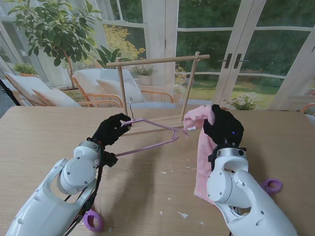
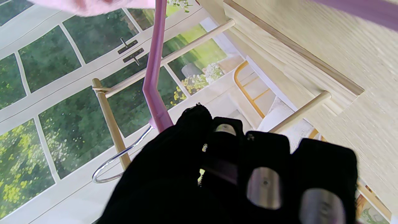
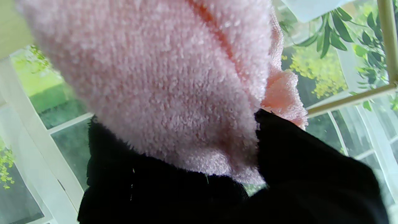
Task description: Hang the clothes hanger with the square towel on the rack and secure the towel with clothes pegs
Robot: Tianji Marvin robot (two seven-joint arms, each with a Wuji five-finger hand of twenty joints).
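Hanger (image 1: 152,132), purple and thin, is up off the table (image 1: 44,132), near the wooden rack (image 1: 157,61). My left hand (image 1: 112,129) is clamped on it by the hook. My right hand (image 1: 224,127) is squeezed on the pink towel (image 1: 203,147), which touches the hanger's far tip. I think the towel could slide off that tip if my right hand let go. Two purple pegs (image 1: 271,185) wait on the table.
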